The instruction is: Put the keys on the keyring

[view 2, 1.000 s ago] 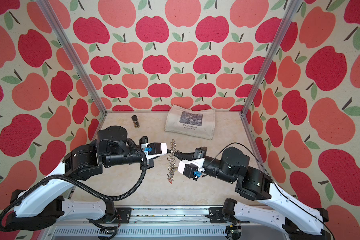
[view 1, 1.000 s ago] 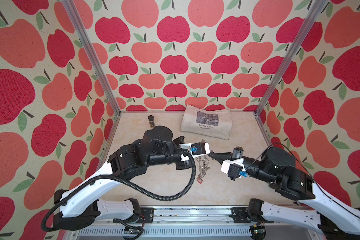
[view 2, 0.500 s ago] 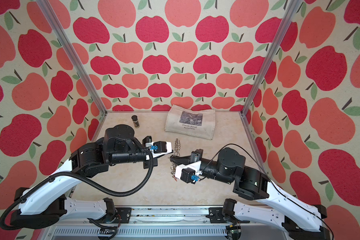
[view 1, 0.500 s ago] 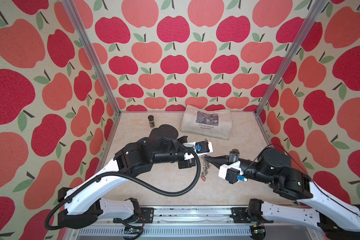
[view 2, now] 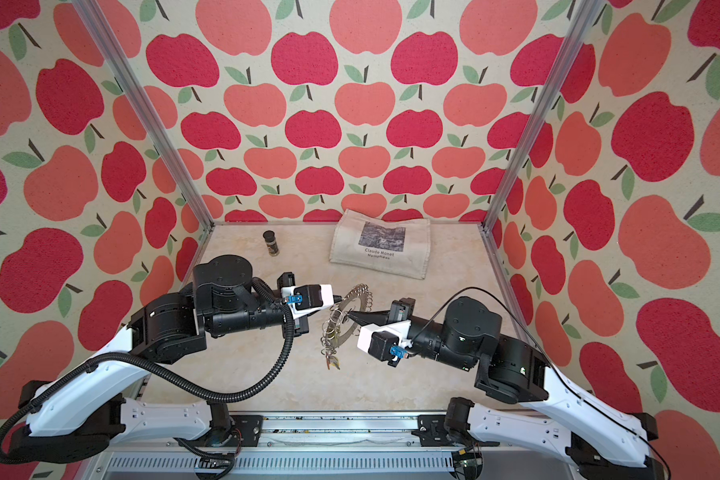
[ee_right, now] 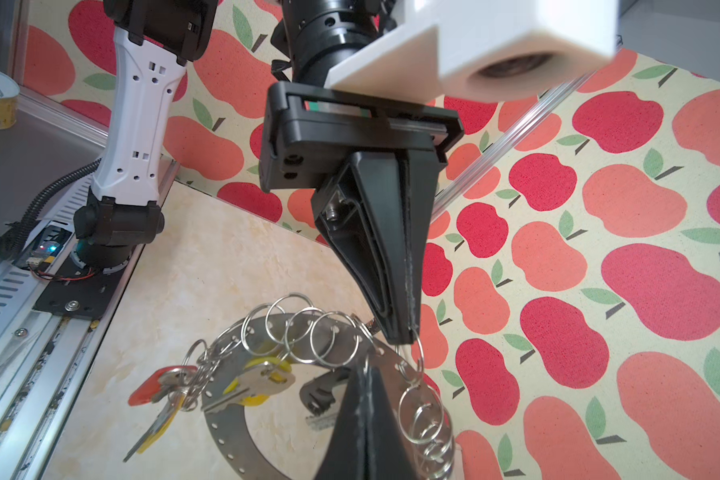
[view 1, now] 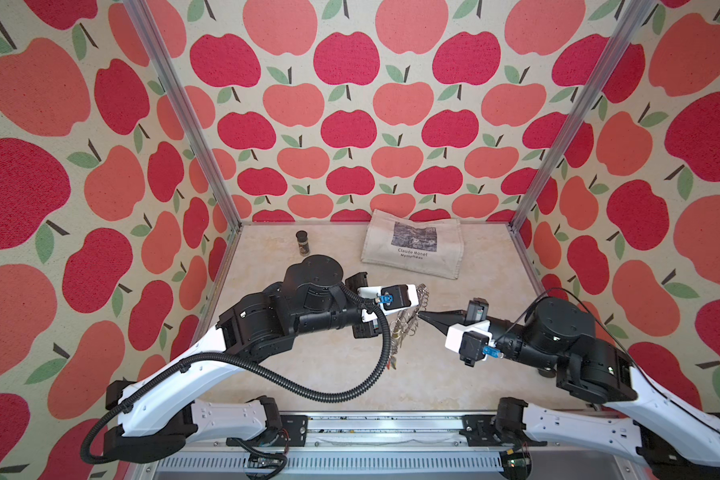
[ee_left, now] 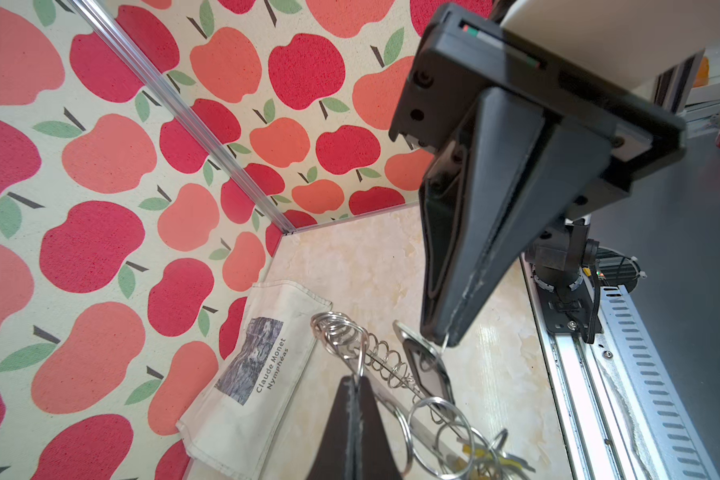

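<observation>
Two grippers barely shift and stay clamped, left gripper (ee_right: 404, 336) on a wire ring (ee_right: 422, 353) of the flat grey metal keyring disc (ee_right: 224, 419), right gripper (ee_left: 439, 337) on a small silver split ring, the key with black oval plastic tag (ee_right: 319, 388) just beside those jaws, so threading looks unfinished.

Keys (ee_right: 314, 392) partly behind right claw (ee_right: 364, 372)

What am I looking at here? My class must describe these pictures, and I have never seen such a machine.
Two robot arms work over a table. Two pictures look down from overhead; the other two come from a camera on each wrist. On the table are a printed cloth bag and a small dark jar. The left hand, shut, pinches the keyring by one wire loop, holding it up, tilted. The right hand, also shut, seems to pinch a small silver ring, a black-tagged key just beside it.
</observation>
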Motion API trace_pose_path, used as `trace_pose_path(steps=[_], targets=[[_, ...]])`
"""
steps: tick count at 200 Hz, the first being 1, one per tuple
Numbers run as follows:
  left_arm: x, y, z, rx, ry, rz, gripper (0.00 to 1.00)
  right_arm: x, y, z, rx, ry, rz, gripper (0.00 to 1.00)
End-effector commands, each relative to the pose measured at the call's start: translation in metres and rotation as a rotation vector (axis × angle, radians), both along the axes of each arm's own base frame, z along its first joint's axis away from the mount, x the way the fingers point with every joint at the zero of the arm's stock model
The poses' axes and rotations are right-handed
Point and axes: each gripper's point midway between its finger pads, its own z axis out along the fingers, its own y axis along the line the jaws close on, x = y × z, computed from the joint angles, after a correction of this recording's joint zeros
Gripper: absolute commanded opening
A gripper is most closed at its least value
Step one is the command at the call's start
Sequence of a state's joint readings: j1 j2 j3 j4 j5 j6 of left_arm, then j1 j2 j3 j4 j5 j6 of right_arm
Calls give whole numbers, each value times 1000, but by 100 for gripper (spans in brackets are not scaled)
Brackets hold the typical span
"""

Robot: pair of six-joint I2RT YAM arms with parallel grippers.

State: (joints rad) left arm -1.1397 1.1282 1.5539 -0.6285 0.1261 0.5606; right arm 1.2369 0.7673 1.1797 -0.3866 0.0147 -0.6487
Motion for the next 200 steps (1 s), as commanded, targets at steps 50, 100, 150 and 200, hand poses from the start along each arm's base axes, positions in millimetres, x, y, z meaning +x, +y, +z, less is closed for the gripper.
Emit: trace_pose_path(steps=[50,100,150,200], targets=[[-2,0,38,-146,-218,27,0,11,-17,29,196,169,-36,0],[1,-1,39,-163,-291,56,0,12,-19,26,235,284,5,0],[7,0,38,-166,-324,87,0,6,-19,24,236,330,61,0],[4,-2,41,-175,-322,71,0,10,-10,15,219,351,68,0]])
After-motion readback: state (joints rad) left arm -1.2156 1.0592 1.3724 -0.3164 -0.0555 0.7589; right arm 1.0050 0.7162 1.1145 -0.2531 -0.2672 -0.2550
